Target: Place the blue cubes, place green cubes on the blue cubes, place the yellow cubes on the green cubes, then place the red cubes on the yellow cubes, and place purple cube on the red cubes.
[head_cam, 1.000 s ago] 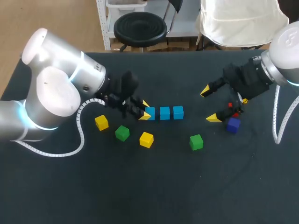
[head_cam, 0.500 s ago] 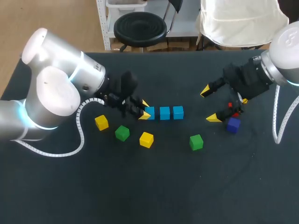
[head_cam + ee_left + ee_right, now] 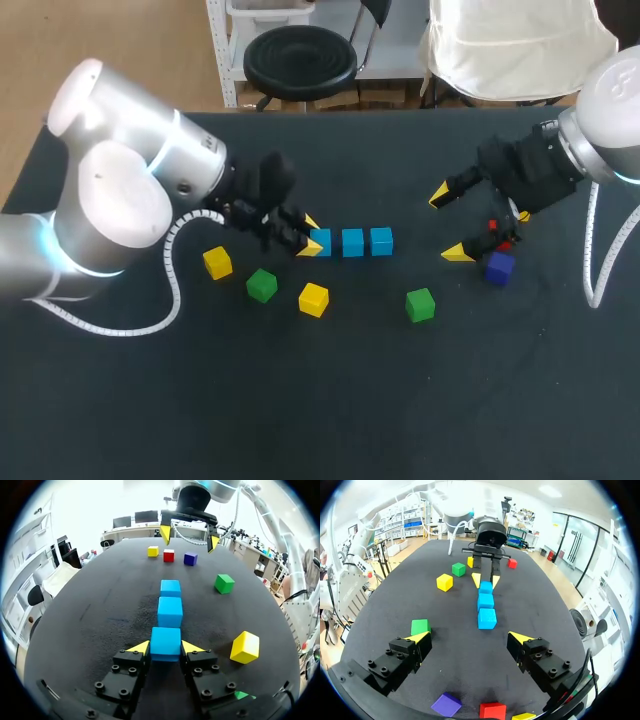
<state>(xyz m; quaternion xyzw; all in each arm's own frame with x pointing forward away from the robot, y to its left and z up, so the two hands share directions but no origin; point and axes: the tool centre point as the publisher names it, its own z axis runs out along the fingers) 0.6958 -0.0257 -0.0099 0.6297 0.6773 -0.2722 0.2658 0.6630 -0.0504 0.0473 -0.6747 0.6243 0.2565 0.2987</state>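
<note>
Plenty lying about the blue row (image 3: pixel 352 242) on the black table (image 3: pixel 330 400). On the robot's side of the row, well apart from it: a yellow cube (image 3: pixel 217 262), a green cube (image 3: pixel 261 285) and a second yellow cube (image 3: pixel 313 299). Then a second green cube (image 3: pixel 420 304), out past the row's right end and nearest to that end. Further off the same end, a purple cube (image 3: pixel 499 267). Just beside it a red cube (image 3: pixel 169 555), then a third yellow cube (image 3: pixel 153 551), all three bunched under the right gripper (image 3: pixel 449 222). Seen from the right wrist, one more red cube (image 3: pixel 512 563) on the far side of the row, beside the left arm.

Now the row itself: three blue cubes in one straight line, close together, flat on the table. Long axis running left to right across the table, one end pointing at each gripper. Faces square to one another, none tilted.

Left gripper (image 3: pixel 166 647) down at the row's left end and clamped on the end blue cube (image 3: pixel 165 643). A yellow tip against each side of it, no gap seen from the left wrist. Right gripper off the row's right end, well apart from it, spread wide and holding nothing.
</note>
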